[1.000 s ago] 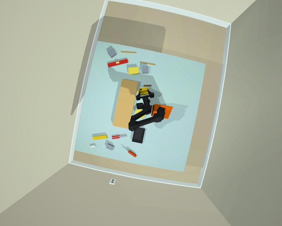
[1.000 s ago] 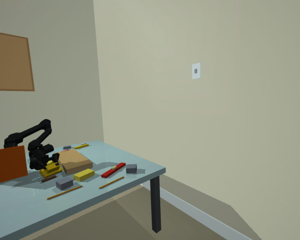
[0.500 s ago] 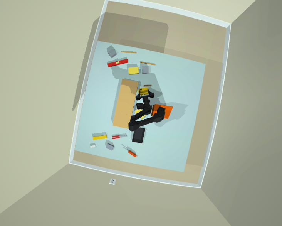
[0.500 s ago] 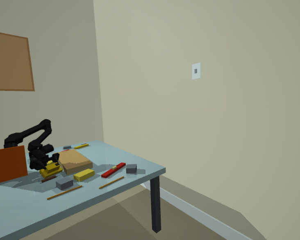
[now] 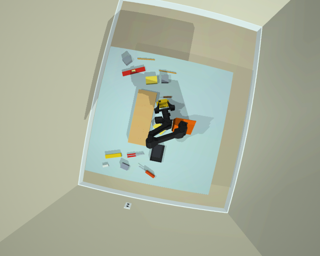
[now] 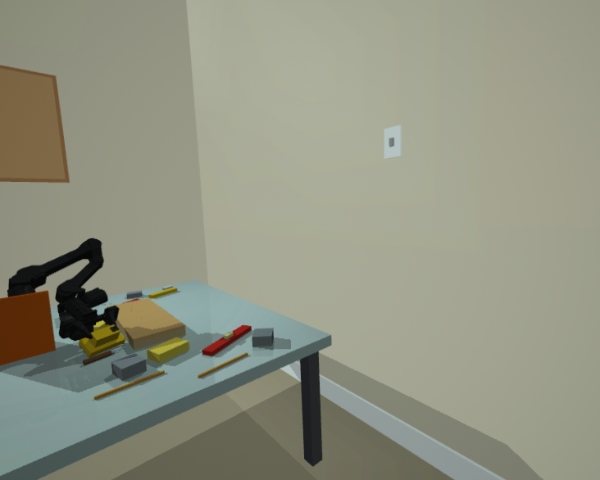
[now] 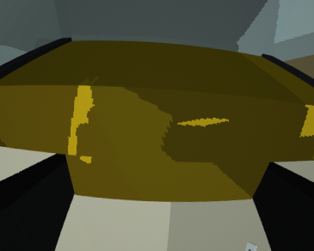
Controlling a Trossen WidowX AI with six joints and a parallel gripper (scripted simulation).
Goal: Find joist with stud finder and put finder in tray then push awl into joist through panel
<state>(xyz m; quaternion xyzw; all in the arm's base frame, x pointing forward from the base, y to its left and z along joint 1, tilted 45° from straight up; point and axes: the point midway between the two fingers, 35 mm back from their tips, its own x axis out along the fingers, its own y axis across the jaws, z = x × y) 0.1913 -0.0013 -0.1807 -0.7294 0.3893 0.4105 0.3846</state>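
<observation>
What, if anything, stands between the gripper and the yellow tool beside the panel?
Nothing visible: the gripper already straddles the yellow tool, one finger at either side.

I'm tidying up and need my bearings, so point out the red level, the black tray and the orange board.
Red level (image 5: 140, 70) (image 6: 240, 331): top and exterior views, red body.
Black tray (image 5: 157, 153): top view, bare inside.
Orange board (image 5: 192, 126) (image 6: 19, 330): top and exterior views, flat face.
</observation>
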